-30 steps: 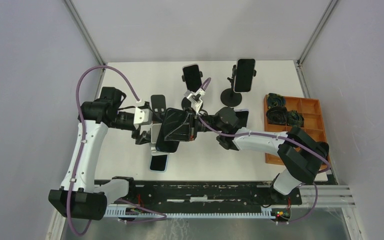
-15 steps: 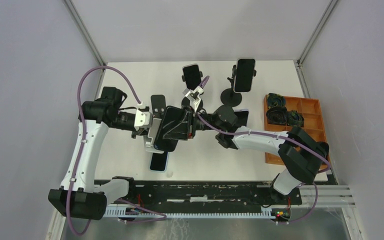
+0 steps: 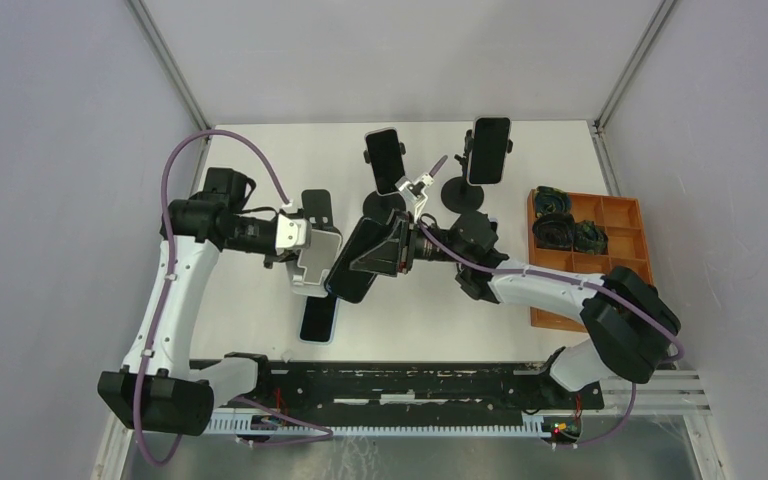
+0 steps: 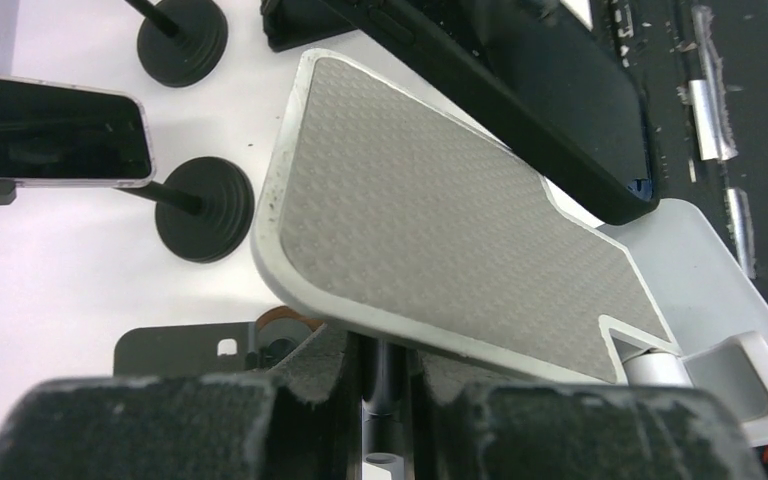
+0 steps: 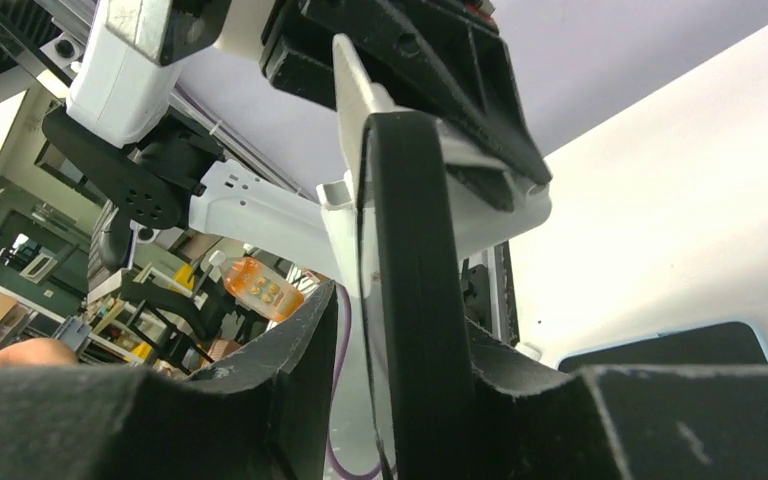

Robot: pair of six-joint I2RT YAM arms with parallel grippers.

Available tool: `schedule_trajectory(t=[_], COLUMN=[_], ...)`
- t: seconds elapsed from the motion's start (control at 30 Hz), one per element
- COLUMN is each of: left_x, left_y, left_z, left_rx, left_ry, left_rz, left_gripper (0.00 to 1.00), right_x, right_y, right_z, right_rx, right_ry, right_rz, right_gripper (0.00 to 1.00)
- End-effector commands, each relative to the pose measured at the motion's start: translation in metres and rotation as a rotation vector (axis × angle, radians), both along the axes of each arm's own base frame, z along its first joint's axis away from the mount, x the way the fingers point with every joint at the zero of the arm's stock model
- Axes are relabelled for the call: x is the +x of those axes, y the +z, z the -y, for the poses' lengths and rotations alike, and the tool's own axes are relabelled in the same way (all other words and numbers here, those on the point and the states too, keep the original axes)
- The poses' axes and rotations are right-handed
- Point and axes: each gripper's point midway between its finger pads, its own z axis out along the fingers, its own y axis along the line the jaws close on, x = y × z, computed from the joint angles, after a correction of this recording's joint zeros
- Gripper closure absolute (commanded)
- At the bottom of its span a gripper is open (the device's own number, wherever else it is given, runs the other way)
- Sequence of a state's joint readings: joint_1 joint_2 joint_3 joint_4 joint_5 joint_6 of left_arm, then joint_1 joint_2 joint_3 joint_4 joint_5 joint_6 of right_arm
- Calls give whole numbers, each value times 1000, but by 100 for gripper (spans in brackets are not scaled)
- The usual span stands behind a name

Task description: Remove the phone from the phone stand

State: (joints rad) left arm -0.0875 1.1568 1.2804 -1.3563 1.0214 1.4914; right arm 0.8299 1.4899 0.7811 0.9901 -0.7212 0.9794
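The phone [image 3: 364,262], in a black case, is off the phone stand [image 3: 310,256]. The right gripper [image 3: 401,250] is clamped on it. In the right wrist view the phone sits edge-on, pinched between the 2 fingers [image 5: 290,400]. It hangs tilted in the air over the middle of the table [image 3: 260,160], its lower end just beside the stand's right edge.

The left gripper [image 3: 285,240] holds the stand up off the table. In the left wrist view it is closed on a part under the stand's plate. The stand's grey pad [image 4: 430,210] lies bare, and the phone runs just past its far edge. Whether phone and stand touch at that edge cannot be told.

The main step looks done, since nothing rests on the pad. What seems left is to draw the phone well apart from the stand and probably set it down.

The table is fairly crowded:
- Another phone [image 3: 318,322] lies flat near the front.
- 2 more phones [image 3: 385,158] stand on black holders at the back.
- An orange tray [image 3: 620,215] sits on the right.
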Motion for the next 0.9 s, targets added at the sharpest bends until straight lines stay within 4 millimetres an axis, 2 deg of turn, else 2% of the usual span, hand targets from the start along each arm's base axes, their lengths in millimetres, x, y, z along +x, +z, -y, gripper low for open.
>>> schedule_trajectory(t=[0.0, 0.13, 0.3, 0.43, 0.5, 0.6, 0.77, 0.87], left_x=[23, 35, 40, 44, 43, 31, -6, -16], left_y=[9, 6, 7, 8, 11, 17, 34, 40], left_z=[3, -1, -3, -5, -5, -2, 10, 14], left_rx=[-27, -10, 5, 15, 16, 8, -64, -94], left_ry=[51, 92, 107, 114, 110, 53, -116, -148], left_rz=[54, 85, 97, 113, 122, 133, 165, 199], left_gripper=[98, 98, 98, 98, 98, 98, 98, 98], right_x=[-9, -11, -15, -20, -18, -10, 3, 5], right_y=[15, 1, -16, -21, -31, -57, -123, -157], right_z=[12, 19, 29, 32, 31, 28, 19, 10], right_rx=[26, -19, -61, -81, -122, -216, -397, -467], right_ry=[-1, -11, -14, 7, -2, -19, -58, -57], right_rz=[49, 42, 29, 31, 24, 2, -84, -132], right_gripper=[62, 75, 96, 98, 98, 98, 94, 93])
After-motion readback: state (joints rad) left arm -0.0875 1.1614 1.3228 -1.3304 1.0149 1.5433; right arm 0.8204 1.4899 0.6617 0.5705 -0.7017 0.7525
